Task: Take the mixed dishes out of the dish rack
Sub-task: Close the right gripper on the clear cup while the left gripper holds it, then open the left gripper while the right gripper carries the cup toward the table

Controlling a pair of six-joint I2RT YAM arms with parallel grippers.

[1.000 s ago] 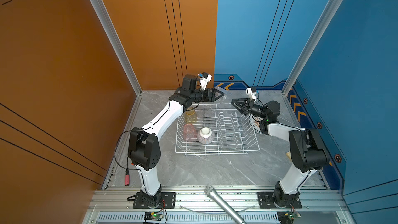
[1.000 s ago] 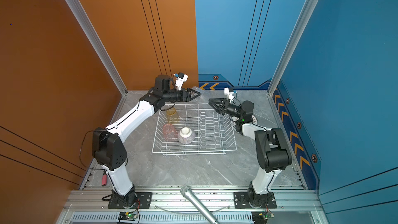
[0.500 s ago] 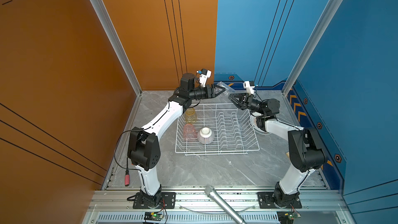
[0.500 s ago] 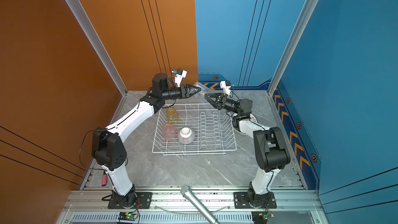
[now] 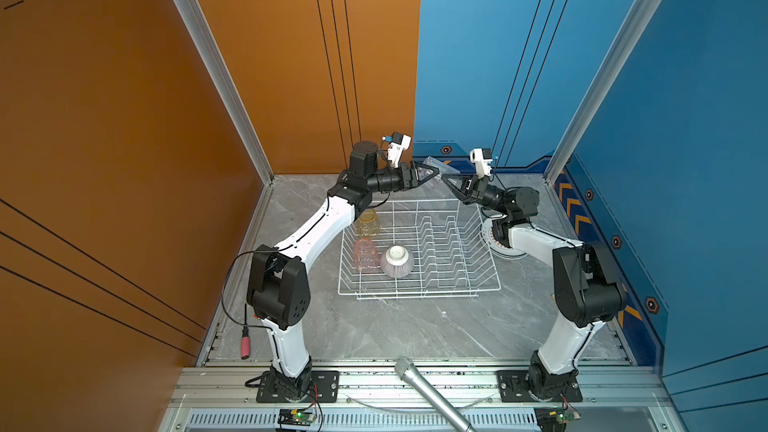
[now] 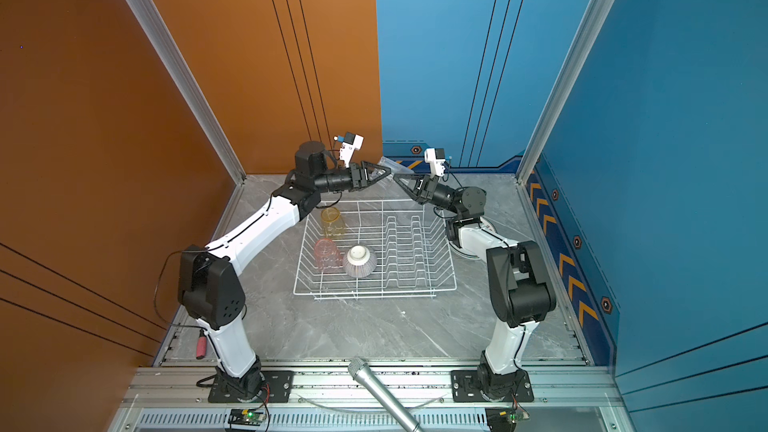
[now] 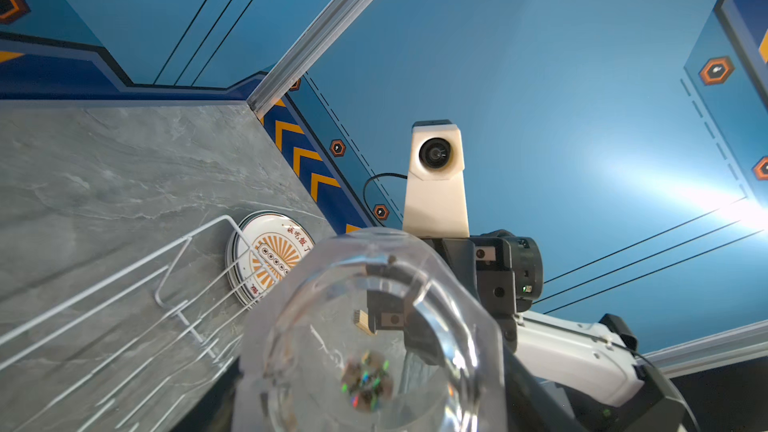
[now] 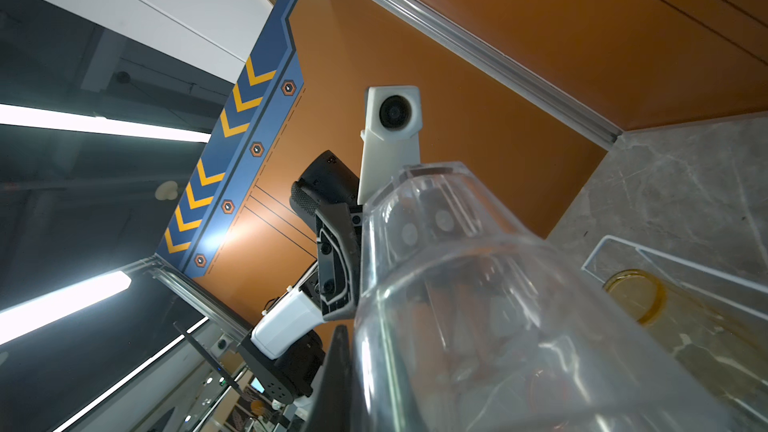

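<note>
Within the last second both my arms have risen and met above the far rim of the dish rack, and the change that matters is on the right: those jaws, half apart a moment ago, have now closed. My left arm reaches up along the rack's left side, forearm about level and wrist aimed at the middle. My left gripper clasps the clear tumbler around its body, jaws spread wide by the glass. It holds the tumbler on its side in the air, clear of the wires. Below, in the rack's left part, the amber tumbler, the pink tumbler and the striped bowl, foot up, are not yet unloaded. My right gripper meets the tumbler's other end, pinched thin on what looks like the glass wall at the rim; how much wall it has I cannot tell. My right arm is folded low, forearm angling up and inward over the plate stack, topped by the orange-sunburst plate, on the table just beside the rack's right side. I judge this a handover: both grippers hold the tumbler, so my left should let go next.
</note>
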